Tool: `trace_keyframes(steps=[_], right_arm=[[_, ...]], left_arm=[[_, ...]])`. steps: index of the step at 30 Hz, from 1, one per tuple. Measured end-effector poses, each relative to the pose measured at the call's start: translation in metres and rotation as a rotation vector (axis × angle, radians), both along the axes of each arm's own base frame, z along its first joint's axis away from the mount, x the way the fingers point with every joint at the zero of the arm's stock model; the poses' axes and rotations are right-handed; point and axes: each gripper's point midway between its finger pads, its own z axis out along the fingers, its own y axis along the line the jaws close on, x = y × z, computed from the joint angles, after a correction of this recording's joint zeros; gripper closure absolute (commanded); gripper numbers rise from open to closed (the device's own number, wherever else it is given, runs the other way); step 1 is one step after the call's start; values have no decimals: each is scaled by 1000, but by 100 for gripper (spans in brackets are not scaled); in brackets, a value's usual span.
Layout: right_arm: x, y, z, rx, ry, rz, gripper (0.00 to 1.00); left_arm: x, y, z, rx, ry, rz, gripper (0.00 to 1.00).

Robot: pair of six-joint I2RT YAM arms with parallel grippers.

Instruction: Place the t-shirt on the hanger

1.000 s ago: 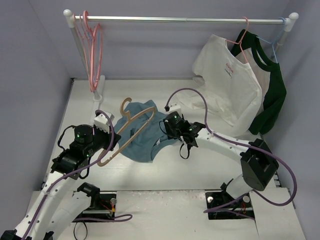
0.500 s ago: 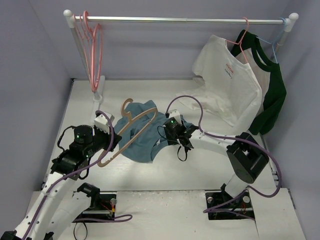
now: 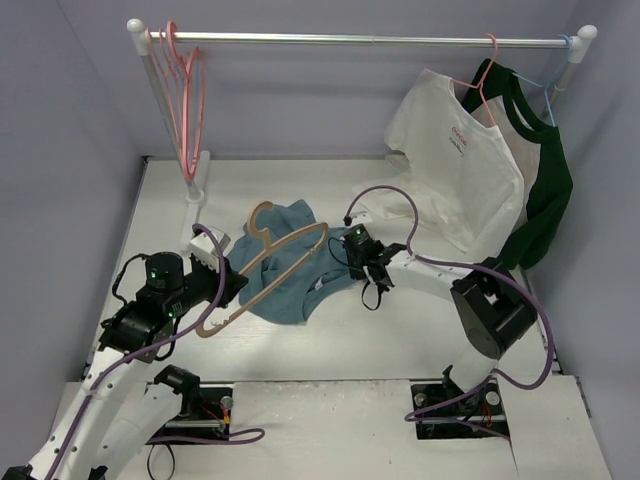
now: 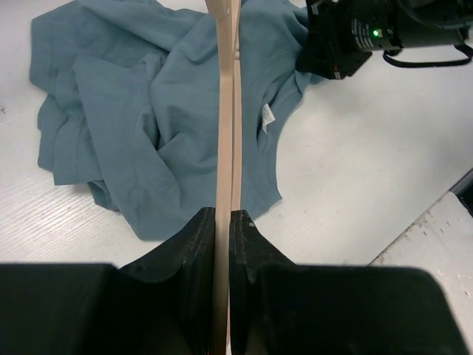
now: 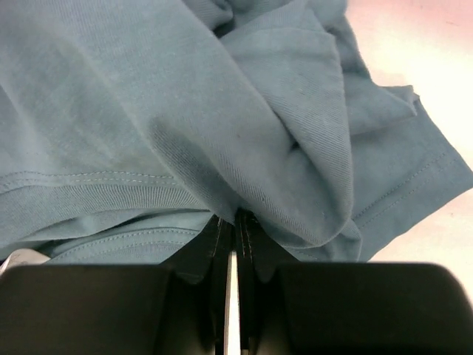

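hanger (image 4: 225,111) shifted rightward, clamped in left tool (image 4: 223,222), right tool (image 5: 235,222) pinching t-shirt (image 5: 185,96)

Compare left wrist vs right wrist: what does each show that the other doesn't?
Left wrist only: the hanger clamped edge-on in the left gripper, and the white label at the collar. Right wrist only: the right gripper pinched shut on a fold of the t-shirt, with hem stitching up close. Both: the t-shirt crumpled on the white table.
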Motion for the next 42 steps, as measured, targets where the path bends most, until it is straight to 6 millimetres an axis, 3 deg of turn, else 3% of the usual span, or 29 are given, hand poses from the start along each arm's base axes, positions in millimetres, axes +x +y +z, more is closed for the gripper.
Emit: trace_keyframes(steps=[7, 14, 26, 42], right_arm=[[14, -14, 20, 54, 3, 12, 100], [33, -10, 48, 106, -10, 41, 98], [37, 11, 68, 171, 19, 110, 97], [31, 22, 83, 197, 59, 171, 96]], left_arm=[[-15, -11, 0, -30, 31, -84, 100], [-22, -16, -1, -41, 48, -125, 100], [-28, -27, -7, -37, 78, -178, 100], [-13, -41, -28, 78, 86, -166, 100]])
